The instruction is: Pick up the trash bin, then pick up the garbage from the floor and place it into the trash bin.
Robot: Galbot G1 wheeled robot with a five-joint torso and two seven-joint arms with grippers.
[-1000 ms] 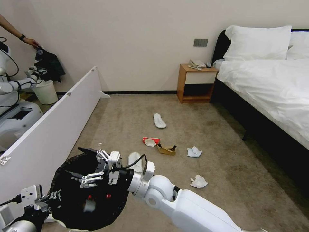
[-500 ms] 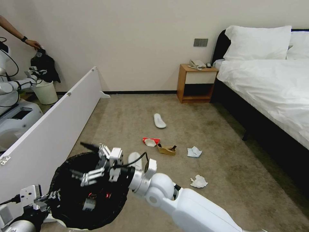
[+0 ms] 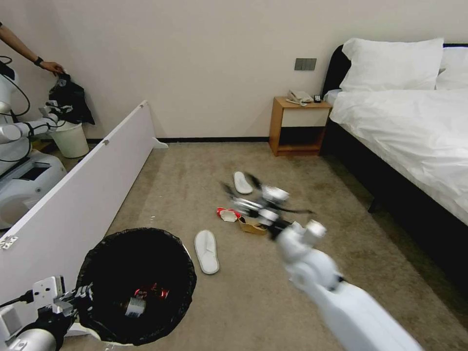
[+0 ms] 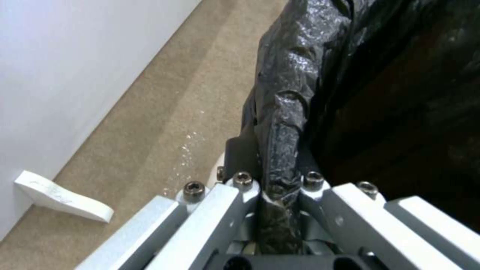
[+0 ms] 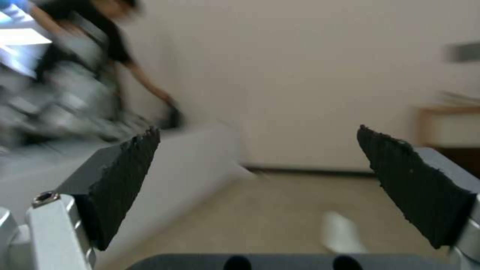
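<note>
Trash bin [image 3: 136,282] upright, mouth up | left gripper [image 4: 280,187] clamps rim | right gripper [image 5: 260,180] spread, empty

No readable text, label, brand, number or sign was found in any view. White bracket [image 4: 62,197] at foot of panel carried faint marks, too small to read. Red items inside trash bin [image 3: 102,243] showed no legible print. Red-white carton [image 3: 228,214] on carpet was too small for any lettering. Wall switch plate [image 3: 305,64] was blank.
</note>
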